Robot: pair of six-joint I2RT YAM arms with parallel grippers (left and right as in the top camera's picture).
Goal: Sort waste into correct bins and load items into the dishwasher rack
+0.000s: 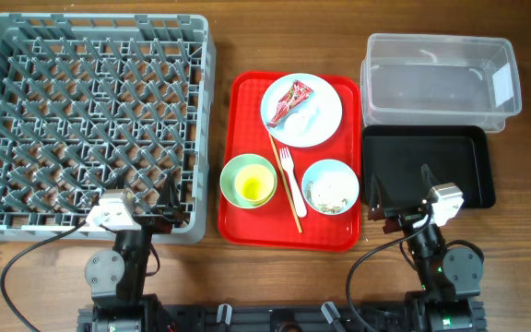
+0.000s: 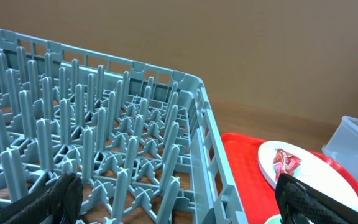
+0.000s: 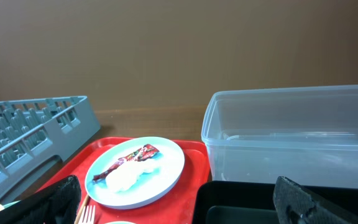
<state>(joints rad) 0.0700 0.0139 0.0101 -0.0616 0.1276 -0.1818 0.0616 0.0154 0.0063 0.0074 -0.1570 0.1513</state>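
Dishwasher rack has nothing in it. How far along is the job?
Nothing looks done: the rack, clear tub and black tray hold nothing. Nothing in hand: left fingers and right fingers are open. All left: wrapper, tissue, plate, green bowl, blue bowl, fork and chopstick sit on the red tray.

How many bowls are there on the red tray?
2. The pale green bowl sits in the near-left part of the red tray; the pale blue bowl in its near-right part. None seems hidden.
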